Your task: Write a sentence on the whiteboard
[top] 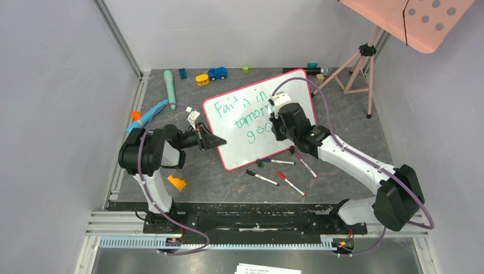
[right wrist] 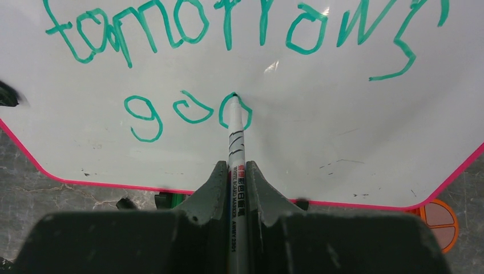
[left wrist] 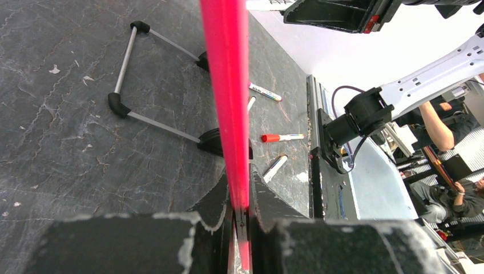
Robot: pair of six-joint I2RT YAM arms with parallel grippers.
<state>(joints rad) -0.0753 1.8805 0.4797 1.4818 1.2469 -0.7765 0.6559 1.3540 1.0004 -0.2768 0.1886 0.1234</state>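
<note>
From above, the whiteboard (top: pixel 237 151) stands propped at a tilt in the middle of the table. The sentence (top: pixel 240 105) runs in green over three lines. The left gripper (top: pixel 214 141) is at the board's left edge and the right gripper (top: pixel 278 111) hangs over its face. Spare pens (top: pixel 262 177) lie just in front.

In the left wrist view, the left gripper (left wrist: pixel 242 214) is clamped on the board's red rim (left wrist: pixel 225 85). That grip should be firm, so the board does not rock under the pen.

In the right wrist view, the right gripper (right wrist: pixel 236 177) is squeezed shut on the marker (right wrist: pixel 235 142). Its tip touches the board (right wrist: pixel 354 131) at the top of the third letter of "goo", below "tomorrow" (right wrist: pixel 171 28). The step is likely closing this "o", then adding a "d". Light, even pressure and a small round stroke would suit, lifting cleanly before the next letter to avoid smudging.
</note>
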